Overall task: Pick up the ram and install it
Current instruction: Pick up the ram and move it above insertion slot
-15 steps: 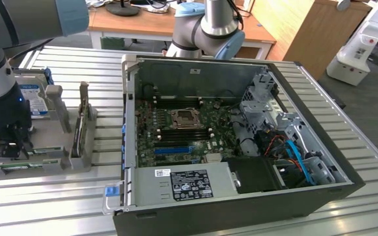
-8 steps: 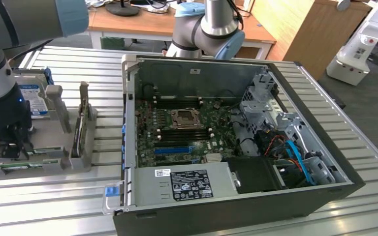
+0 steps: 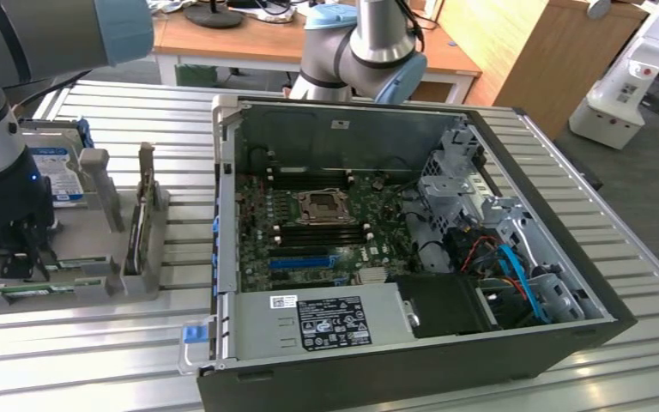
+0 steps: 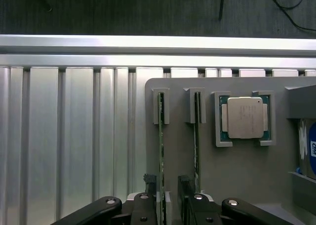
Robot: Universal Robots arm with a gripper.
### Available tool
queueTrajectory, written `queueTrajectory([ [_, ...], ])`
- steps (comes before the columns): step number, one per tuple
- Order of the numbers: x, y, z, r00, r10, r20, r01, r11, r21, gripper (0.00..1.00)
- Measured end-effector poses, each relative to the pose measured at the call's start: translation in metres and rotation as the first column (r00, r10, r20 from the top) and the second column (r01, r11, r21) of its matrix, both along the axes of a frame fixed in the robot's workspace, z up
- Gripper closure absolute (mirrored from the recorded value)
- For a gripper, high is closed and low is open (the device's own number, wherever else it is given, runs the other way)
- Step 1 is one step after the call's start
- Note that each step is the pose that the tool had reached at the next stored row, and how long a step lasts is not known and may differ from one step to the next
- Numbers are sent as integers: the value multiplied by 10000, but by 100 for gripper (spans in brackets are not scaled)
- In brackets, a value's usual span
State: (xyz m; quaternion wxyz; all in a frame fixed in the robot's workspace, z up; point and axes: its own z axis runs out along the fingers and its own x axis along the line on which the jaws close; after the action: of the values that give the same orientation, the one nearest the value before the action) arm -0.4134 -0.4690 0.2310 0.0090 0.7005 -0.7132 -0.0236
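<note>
The ram (image 4: 160, 151) stands on edge in a slot of the grey holder (image 4: 247, 180); the gripper (image 4: 167, 184) straddles it, jaws narrowly apart, not yet pinching. It looks light, stiff and fragile; its flat faces seem the safest hold.

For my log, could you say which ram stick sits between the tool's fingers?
The ram stick farther from the CPU chip; the other stick stands outside the tool.
</note>
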Motion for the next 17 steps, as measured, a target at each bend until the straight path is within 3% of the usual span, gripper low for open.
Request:
queueTrajectory([
  [17, 0, -1, -198, 10000, 2, 0, -2, 10000, -32, 69],
])
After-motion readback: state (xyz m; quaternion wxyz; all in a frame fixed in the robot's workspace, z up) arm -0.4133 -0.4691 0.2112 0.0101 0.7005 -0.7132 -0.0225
